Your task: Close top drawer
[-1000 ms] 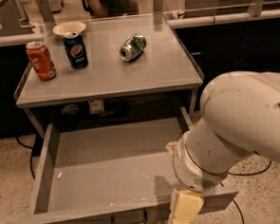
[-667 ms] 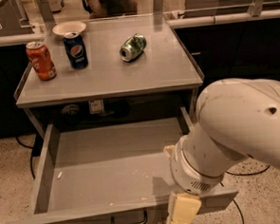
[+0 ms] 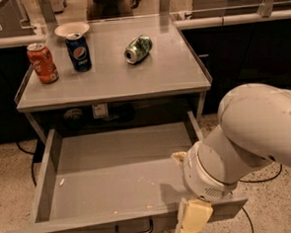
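The top drawer [image 3: 114,175] is pulled far out under the grey cart top [image 3: 113,81]. It is wide, shallow and grey, with only a few crumbs inside. Its dark wire handle [image 3: 134,230] shows at the centre of the front, at the bottom edge of the view. My gripper [image 3: 192,222] is cream-coloured and hangs from the big white arm [image 3: 245,137]. It sits at the drawer's front edge, right of the handle, partly cut off by the bottom of the view.
On the cart top stand an orange can [image 3: 42,63] and a Pepsi can [image 3: 78,52], with a green can [image 3: 138,48] lying on its side and a white bowl [image 3: 71,29] behind. A dark counter [image 3: 249,43] stands to the right. Cables lie on the speckled floor [image 3: 11,186].
My arm has shifted only slightly near the drawer's front right. The drawer stays pulled out as before.
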### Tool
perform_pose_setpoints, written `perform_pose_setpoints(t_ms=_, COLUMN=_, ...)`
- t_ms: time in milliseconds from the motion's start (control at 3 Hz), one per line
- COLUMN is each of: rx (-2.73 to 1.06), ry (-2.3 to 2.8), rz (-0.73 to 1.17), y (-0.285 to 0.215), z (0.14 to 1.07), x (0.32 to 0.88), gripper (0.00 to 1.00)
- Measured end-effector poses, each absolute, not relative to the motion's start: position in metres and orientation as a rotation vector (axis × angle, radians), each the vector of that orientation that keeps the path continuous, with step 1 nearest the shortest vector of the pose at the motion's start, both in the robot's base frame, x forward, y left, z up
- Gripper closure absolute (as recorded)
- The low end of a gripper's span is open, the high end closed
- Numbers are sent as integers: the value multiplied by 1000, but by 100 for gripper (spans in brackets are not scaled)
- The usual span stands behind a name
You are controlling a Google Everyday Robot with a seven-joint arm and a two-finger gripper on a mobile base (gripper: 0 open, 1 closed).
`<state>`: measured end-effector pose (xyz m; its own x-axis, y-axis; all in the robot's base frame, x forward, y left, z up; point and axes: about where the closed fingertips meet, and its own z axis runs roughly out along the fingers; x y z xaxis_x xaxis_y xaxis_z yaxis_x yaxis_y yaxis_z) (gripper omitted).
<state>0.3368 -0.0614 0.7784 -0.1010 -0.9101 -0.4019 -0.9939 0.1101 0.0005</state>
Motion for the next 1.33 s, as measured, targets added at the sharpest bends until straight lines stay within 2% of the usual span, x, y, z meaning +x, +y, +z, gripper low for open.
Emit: perform_pose_setpoints(t_ms=1333, rx=-1970, ry=2059, rz=480, y=-41, z=713, x=351, gripper=0)
